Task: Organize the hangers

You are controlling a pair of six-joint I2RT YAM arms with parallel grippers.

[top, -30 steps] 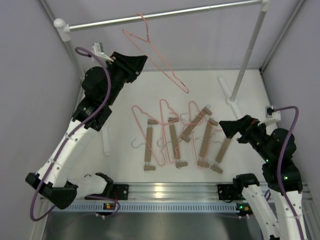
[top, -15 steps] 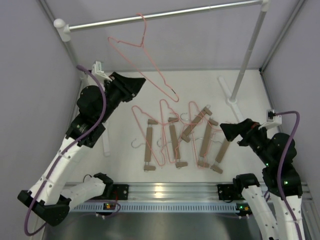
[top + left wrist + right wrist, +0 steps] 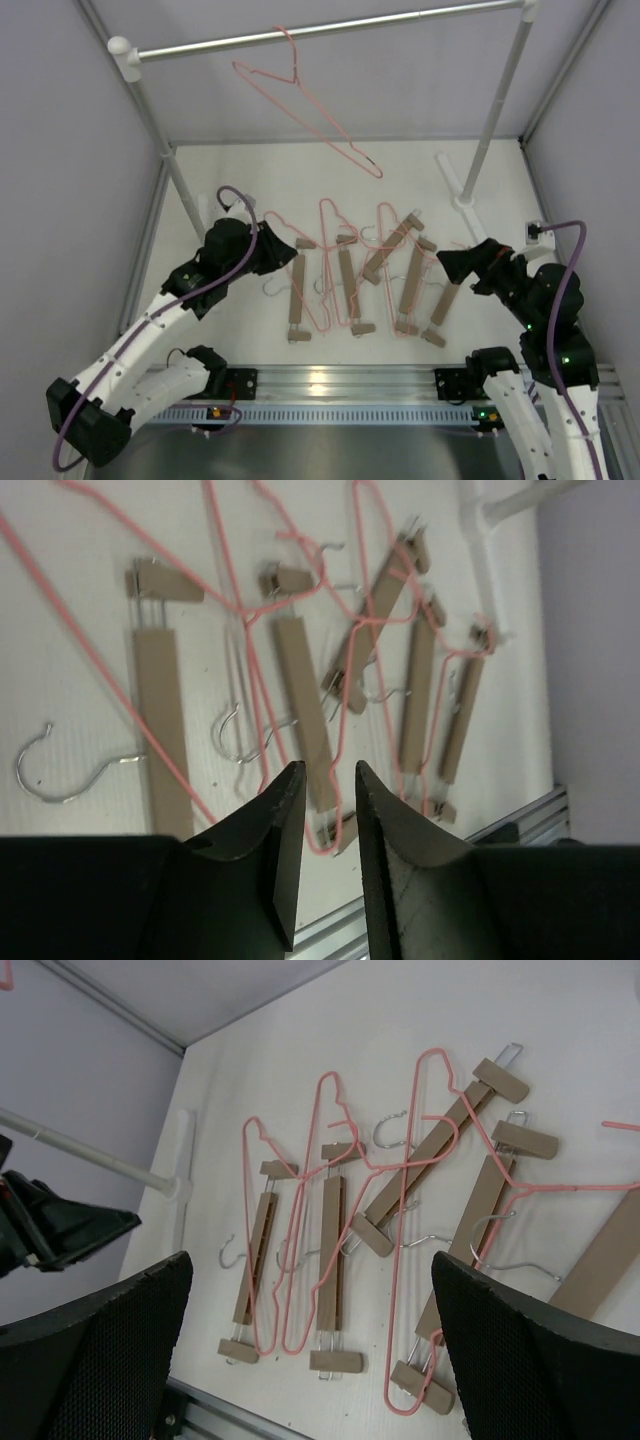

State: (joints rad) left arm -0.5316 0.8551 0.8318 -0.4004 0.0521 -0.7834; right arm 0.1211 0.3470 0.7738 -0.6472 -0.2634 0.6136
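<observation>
1. Jaws on the left arm sit nearly together with a slim gap between them, gripping nothing. Those on the right arm are spread wide, also empty.
2. One hung pink hanger dangles tilted from the silver rail. That much looks done.
3. Left to do, I'd judge: five wooden hangers lie side by side on the white surface, with at least three loose pink hangers tangled over them.
4. Each arm hovers beside its own end of that pile.
</observation>
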